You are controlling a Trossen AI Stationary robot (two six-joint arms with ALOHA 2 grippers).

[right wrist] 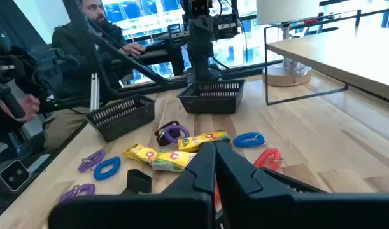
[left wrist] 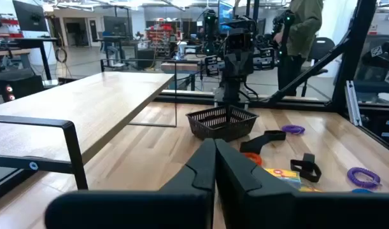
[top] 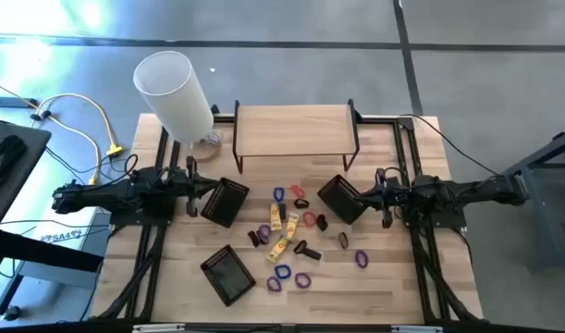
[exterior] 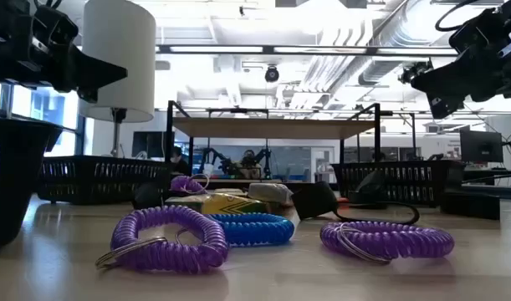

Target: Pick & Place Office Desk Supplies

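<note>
The office desk supplies lie loose on the middle of the wooden table: purple coiled bands, blue bands, red bands, yellow packets and dark clips. My left gripper is shut and hangs above the table at the left, beside a black basket. At the right, next to another black basket, my right gripper hangs shut above the table. The two grippers point level at each other and hold nothing.
A third black basket sits near the front left. A wooden shelf on a black frame stands at the back, with a tall white cylinder at its left. People are beyond the table's edges.
</note>
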